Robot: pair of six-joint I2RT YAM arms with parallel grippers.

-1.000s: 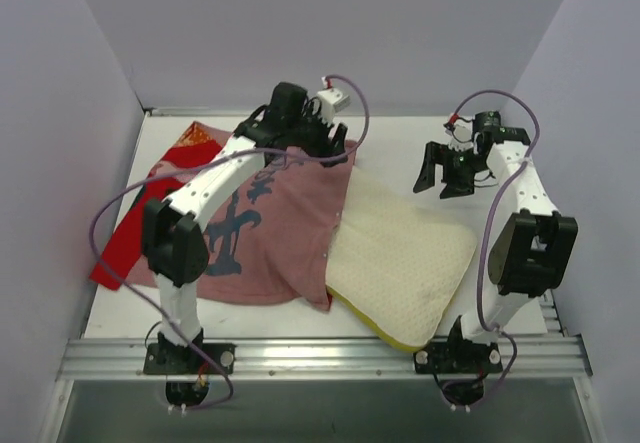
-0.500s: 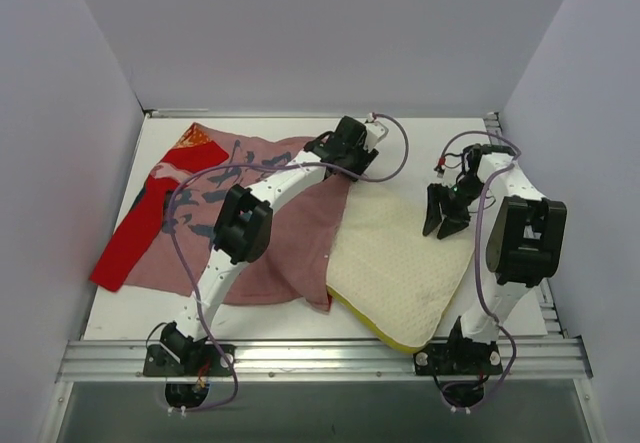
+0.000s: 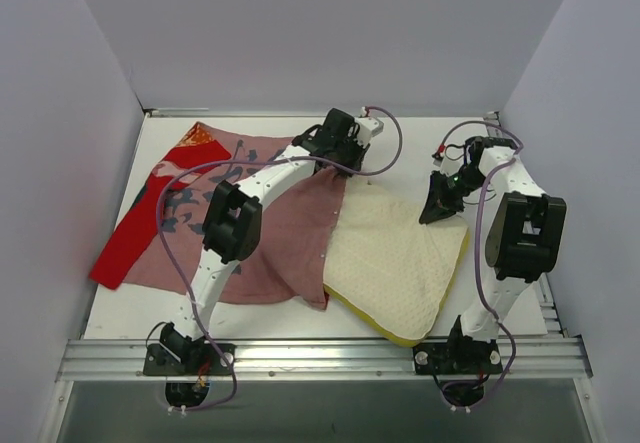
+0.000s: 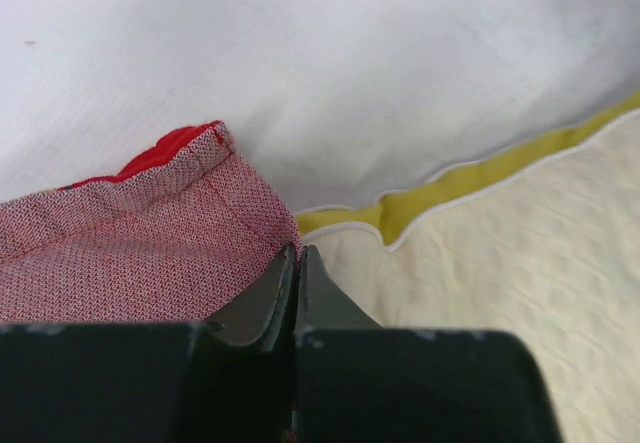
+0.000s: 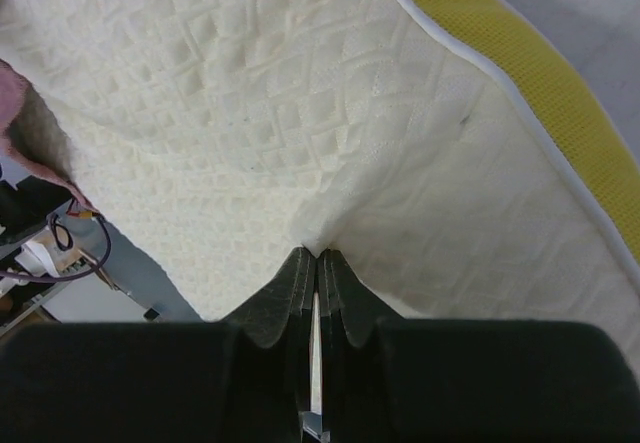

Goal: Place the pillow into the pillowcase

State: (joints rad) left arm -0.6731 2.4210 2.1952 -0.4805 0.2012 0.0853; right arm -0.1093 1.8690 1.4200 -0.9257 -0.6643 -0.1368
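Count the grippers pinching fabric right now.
2. The left gripper pinches the pillowcase at its edge, next to the pillow. The right gripper pinches the pillow's quilted top near its yellow band. Neither is hidden.

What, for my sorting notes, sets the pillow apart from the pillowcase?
The pillow is cream and quilted with a yellow edge; the pillowcase is dull pink and red with dark marks. The pillow looks plump; the pillowcase lies thin and rumpled. Both are cloth and touch.
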